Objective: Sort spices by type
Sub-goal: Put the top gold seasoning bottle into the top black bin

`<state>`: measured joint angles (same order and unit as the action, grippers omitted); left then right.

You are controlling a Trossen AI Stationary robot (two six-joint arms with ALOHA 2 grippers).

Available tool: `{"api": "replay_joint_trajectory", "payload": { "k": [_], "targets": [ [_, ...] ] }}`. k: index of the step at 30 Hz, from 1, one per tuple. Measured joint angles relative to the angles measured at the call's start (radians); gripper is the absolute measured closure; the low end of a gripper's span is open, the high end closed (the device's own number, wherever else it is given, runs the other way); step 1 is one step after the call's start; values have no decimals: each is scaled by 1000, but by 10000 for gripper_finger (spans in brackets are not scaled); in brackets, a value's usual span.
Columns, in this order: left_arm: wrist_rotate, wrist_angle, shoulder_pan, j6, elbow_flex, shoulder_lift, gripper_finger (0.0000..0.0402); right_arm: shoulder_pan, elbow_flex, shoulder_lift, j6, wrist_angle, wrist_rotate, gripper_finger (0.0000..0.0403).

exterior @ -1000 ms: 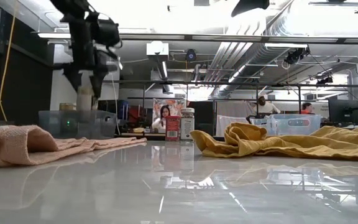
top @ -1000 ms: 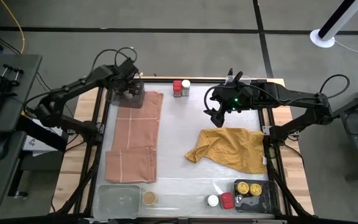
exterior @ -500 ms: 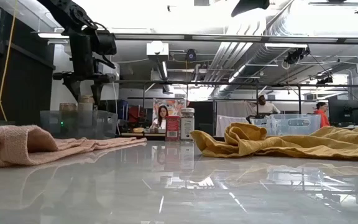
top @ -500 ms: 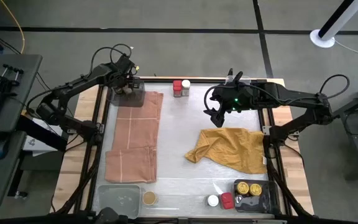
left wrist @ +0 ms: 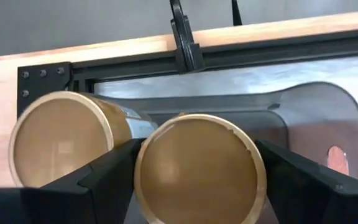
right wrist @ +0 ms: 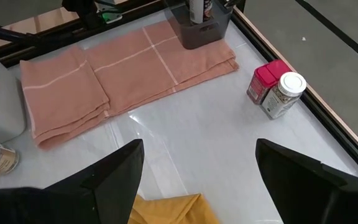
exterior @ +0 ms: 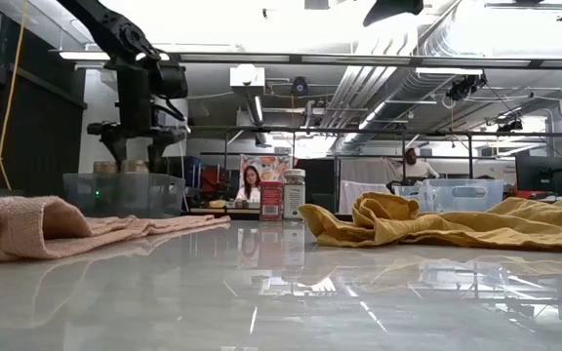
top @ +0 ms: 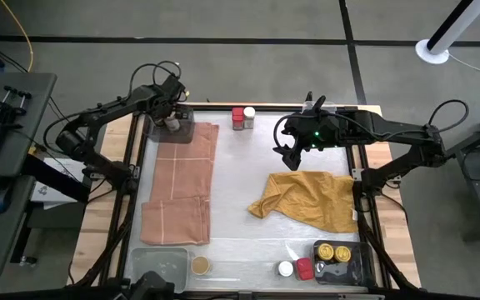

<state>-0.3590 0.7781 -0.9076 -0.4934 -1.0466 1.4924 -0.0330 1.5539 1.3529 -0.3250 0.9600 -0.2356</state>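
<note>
Over the far-left clear tray my left gripper has its jaws parted around 1 of 2 tan-lidded jars inside. My right gripper hangs open near the red and white-lidded jars.

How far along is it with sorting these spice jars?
Done: two tan-lidded jars together in the clear tray; two yellow-lidded jars share the dark tray. In hand: the open left hand hovers over the tan pair; the right hand waits, open. Left: a red-and-white pair at the far edge, plus tan, white and red jars near the front.
</note>
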Motion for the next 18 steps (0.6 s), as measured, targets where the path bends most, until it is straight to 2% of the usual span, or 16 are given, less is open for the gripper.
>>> {"api": "replay_joint_trajectory", "payload": {
  "k": [13,18],
  "targets": [
    [-31,-39,-3,16,-3,-6,101,0,0,0,-7,0,0,98],
    [-30,-15,-3,63,-65,-7,101,0,0,0,-7,0,0,98]
  ]
}}
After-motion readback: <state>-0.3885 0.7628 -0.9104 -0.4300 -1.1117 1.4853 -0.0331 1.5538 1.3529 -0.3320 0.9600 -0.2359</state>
